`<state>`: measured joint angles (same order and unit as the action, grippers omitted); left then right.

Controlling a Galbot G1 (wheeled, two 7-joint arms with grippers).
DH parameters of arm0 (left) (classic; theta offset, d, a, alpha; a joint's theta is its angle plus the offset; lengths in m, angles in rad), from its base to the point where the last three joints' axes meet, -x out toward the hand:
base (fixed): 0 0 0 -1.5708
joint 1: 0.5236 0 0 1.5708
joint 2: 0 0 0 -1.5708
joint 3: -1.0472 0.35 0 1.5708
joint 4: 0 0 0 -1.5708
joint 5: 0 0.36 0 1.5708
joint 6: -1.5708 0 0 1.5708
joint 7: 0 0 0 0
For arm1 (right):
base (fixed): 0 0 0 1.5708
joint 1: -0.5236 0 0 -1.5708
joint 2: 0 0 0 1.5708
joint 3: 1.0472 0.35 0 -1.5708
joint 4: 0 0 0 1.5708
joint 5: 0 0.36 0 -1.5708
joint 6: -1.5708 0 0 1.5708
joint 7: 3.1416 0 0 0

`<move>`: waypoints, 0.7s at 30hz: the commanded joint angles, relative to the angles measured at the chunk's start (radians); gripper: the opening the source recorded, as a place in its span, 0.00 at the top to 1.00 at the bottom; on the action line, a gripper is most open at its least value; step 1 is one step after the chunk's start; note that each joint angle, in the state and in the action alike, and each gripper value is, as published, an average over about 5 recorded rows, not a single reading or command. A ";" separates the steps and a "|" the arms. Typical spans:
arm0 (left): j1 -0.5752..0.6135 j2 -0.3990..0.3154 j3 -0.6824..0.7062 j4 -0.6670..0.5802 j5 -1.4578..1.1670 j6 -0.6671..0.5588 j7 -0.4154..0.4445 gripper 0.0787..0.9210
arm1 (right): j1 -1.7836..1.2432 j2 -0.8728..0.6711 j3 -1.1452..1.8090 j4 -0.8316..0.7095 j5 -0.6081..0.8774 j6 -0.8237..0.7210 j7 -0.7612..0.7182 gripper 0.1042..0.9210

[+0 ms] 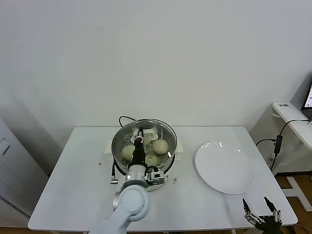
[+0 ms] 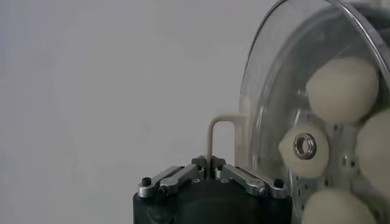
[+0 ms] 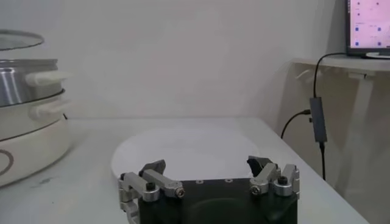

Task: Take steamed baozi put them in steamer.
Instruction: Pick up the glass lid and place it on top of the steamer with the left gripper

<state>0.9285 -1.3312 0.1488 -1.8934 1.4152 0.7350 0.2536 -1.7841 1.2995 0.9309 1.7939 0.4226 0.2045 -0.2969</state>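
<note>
The steamer (image 1: 117, 146) stands at the table's middle, a steel pot on a white base; it also shows in the right wrist view (image 3: 27, 109). Several cream-white baozi (image 1: 160, 146) lie inside it on the perforated tray, seen through the glass in the left wrist view (image 2: 341, 88). My left gripper (image 1: 140, 139) is shut on the white handle (image 2: 214, 137) of the round glass lid (image 2: 286, 91) and holds the lid just over the pot's rim. My right gripper (image 1: 262, 214) is open and empty near the table's front right corner, and also shows in its own view (image 3: 207, 165).
A flat white plate (image 1: 225, 168) lies to the right of the steamer, bare, just beyond my right gripper (image 3: 183, 152). A black cord (image 1: 123, 118) runs behind the pot. A side table with a cable stands off the right edge (image 1: 292, 117).
</note>
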 commanded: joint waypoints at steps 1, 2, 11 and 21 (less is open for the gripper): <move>-0.035 -0.032 0.024 0.093 0.067 0.011 0.013 0.97 | -0.003 -0.001 0.005 -0.010 0.004 0.009 -0.008 0.12; -0.035 -0.030 0.019 0.098 0.069 0.010 0.013 0.97 | -0.004 -0.001 0.005 -0.009 0.004 0.009 -0.009 0.12; -0.039 -0.019 -0.001 0.122 0.072 0.002 0.012 0.97 | -0.006 0.000 0.000 0.000 0.006 0.013 -0.012 0.12; 0.005 -0.016 -0.010 0.050 0.026 0.004 -0.016 0.96 | 0.002 -0.012 -0.002 0.011 0.016 0.014 -0.011 0.12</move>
<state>0.9072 -1.3478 0.1436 -1.7970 1.4710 0.7337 0.2549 -1.7853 1.2919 0.9307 1.7991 0.4331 0.2187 -0.3083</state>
